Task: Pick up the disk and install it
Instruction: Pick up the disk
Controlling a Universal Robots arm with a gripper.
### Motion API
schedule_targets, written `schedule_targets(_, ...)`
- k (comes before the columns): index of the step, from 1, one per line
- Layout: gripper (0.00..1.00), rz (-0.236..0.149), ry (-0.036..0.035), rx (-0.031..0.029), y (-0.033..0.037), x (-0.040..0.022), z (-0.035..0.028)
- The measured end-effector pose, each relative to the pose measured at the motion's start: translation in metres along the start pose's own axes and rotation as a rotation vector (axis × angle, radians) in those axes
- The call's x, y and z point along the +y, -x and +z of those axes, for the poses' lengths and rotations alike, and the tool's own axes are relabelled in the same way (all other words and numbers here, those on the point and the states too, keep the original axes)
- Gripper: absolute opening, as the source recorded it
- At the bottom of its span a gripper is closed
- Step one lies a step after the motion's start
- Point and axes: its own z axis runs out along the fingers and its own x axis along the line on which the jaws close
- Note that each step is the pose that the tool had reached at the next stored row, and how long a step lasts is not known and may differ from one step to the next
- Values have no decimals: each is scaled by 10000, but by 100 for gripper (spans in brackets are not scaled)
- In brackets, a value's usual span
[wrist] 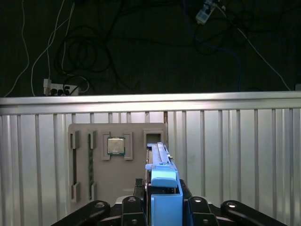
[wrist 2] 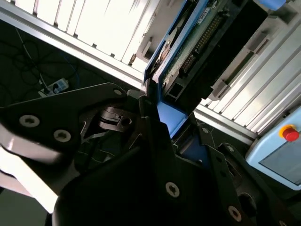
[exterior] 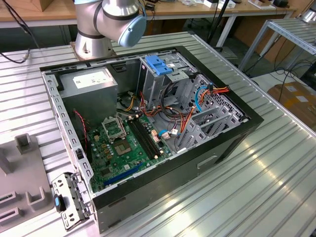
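Clearly pinching: hand [wrist: 164, 212] pressed tight onto the disk [wrist: 162, 179], with black fingers [wrist: 188, 200] on either side of its bright blue carrier rail. Holds the disk on edge in the air over the ribbed metal bench [wrist: 235, 155], far end pointing toward a grey fixture plate [wrist: 117, 181]. On that plate, a square processor chip [wrist: 115, 146] in one recess and a long dark-green stick [wrist: 90, 162] in a slot. Beyond the bench edge, dark floor with tangled cables [wrist: 89, 52] and a power strip [wrist: 59, 87].

In the second wrist view, black linkages of the hand closing on the blue rail, the disk's green circuit-board face turned toward the camera, and a red button [wrist 2: 290, 134] on a pale housing off to one side.

In the exterior view, an open computer case [exterior: 163, 181] lying on the bench. Inside it, a green motherboard [exterior: 123, 148], a large grey box [exterior: 91, 86] with a white sticker, and a tall grey metal cage [exterior: 160, 81] with a blue plastic handle. Behind the case, the arm [exterior: 118, 19] at its base.
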Motion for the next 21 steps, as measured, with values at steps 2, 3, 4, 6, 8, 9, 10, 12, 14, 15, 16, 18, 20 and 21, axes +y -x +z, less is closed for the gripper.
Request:
schedule_targets(2,37,0,4,1,-1,-1,-79)
schedule_targets(3,37,0,4,0,-1,-1,-117)
schedule_targets(4,37,0,3,0,-1,-2,-149)
schedule_targets(6,37,0,6,0,-1,-2,-225)
schedule_targets(8,37,0,9,0,-2,-3,-302)
schedule_targets(9,37,0,12,0,-2,-3,-335)
schedule_targets(10,37,0,13,-1,-2,-4,-371)
schedule_targets(12,37,0,16,-1,-2,-5,-459)
schedule_targets(14,37,0,20,-1,-3,-6,-531)
schedule_targets(15,37,0,25,0,-3,-6,-569)
schedule_targets(16,37,0,29,0,-3,-7,-598)
schedule_targets(18,37,0,41,1,-3,-7,-624)
schedule_targets(20,37,0,38,-1,-3,-8,-624)
schedule_targets(21,37,0,39,-1,-3,-8,-624)
